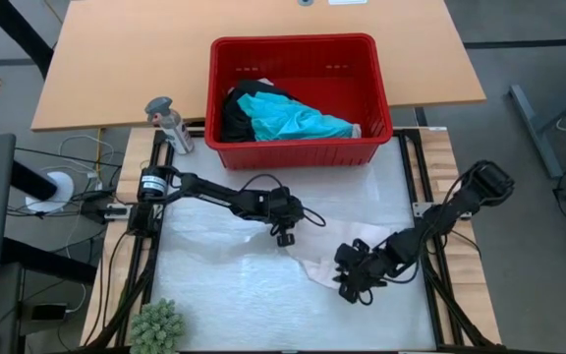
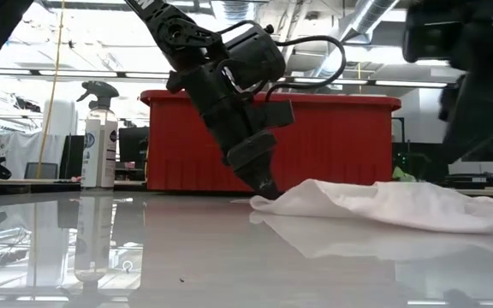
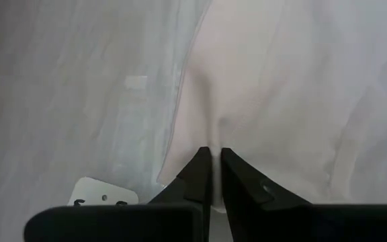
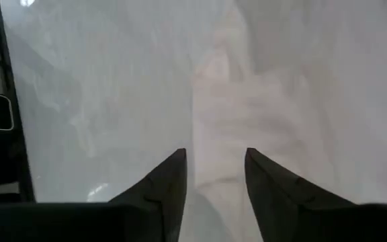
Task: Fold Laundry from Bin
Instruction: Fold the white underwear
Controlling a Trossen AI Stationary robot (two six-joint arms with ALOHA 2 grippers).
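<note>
The surface (image 1: 214,285) is shiny and white, and it shows things like a mirror. A tan wooden desk (image 1: 116,59) sits at its far edge. In the low view the room behind has a high ceiling with pipes and bright lights.

One red bin (image 1: 303,98) stands at the far edge of the surface, in the middle. Its walls have small slots. Inside lie clothes: one turquoise shirt (image 1: 298,120) and some black clothing (image 1: 236,113) beside it, with a bit of white cloth behind them.

One small pale pink-white piece (image 1: 327,261) lies flat on the surface, near the middle and toward the right edge. It is soft and a little wrinkled.

One spray bottle (image 1: 170,123) stands at the far left corner, just beside the bin. One small green plant (image 1: 157,326) sits at the near left corner.

There are two arms. The left gripper (image 1: 283,236) points down at the middle of the surface. Its fingers (image 3: 197,178) are pressed nearly together at the edge of the pale piece, and they seem to pinch a little fold of it.

The right gripper (image 1: 352,285) is low at the near end of the pale piece. Its fingers (image 4: 170,178) are spread apart over the cloth and have hold of nothing.
</note>
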